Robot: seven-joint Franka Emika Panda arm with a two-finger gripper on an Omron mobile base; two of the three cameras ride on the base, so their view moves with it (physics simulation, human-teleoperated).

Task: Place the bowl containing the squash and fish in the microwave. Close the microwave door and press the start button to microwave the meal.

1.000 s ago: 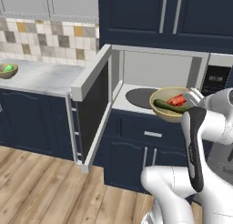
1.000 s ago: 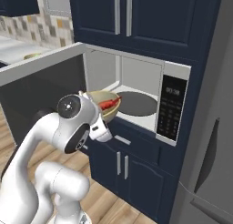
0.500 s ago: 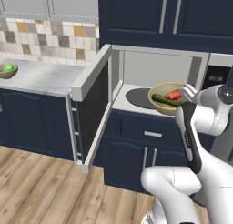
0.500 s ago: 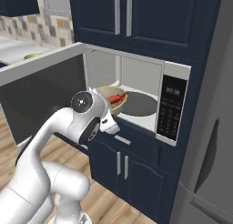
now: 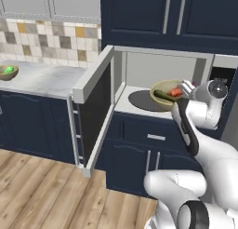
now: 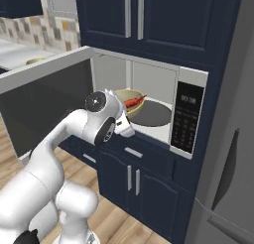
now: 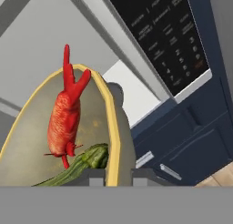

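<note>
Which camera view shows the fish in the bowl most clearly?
The hand view: the fish is large, forked tail visible, beside the squash in the bowl. Both base views show it only as a small red spot.

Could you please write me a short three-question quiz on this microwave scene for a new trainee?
1. True or false: the microwave door stands open.
2. What lies in the bowl that the gripper holds by the rim?
A. a fish and a squash
B. two eggs
C. nothing
3. Fill in: the second bowl sits on the ____ to the left of the microwave.

Key: 1 true; 2 A; 3 counter.
</note>
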